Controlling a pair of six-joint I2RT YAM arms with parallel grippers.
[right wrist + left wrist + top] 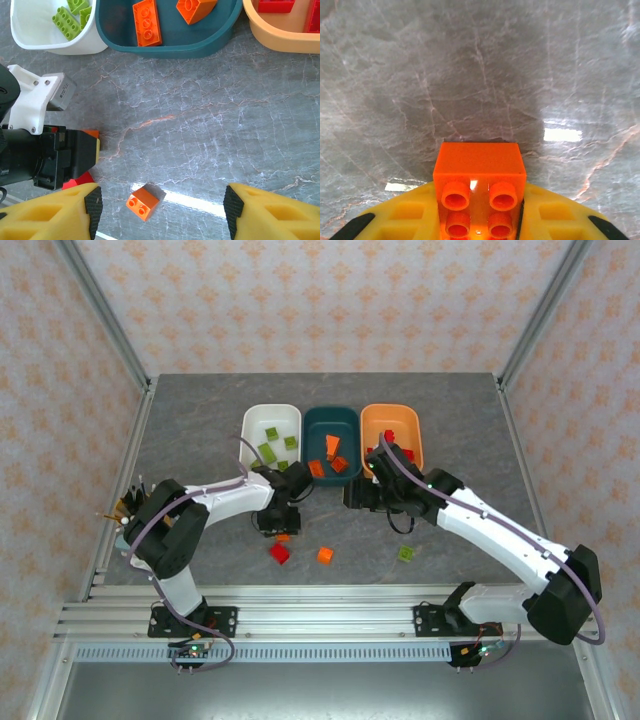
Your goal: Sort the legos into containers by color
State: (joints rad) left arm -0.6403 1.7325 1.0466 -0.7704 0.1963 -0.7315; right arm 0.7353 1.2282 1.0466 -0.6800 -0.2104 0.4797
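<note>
Left wrist: I've got the studded orange plastic brick cut off at 6 o'clock. Right wrist: white plastic tub, dark teal plastic tub and orange plastic tub are clipped at 12. A red plastic brick sits mostly under the other arm's black housing at 8.

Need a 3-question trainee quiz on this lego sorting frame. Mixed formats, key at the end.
1. True or false: the left gripper is shut on an orange brick.
2. Which tub holds the green bricks? A) white B) teal C) orange
3. In its wrist view, the open right gripper looks down at a loose brick on the table. What colour is that brick?

Key: 1 true. 2 A, the white tub. 3 orange.
</note>
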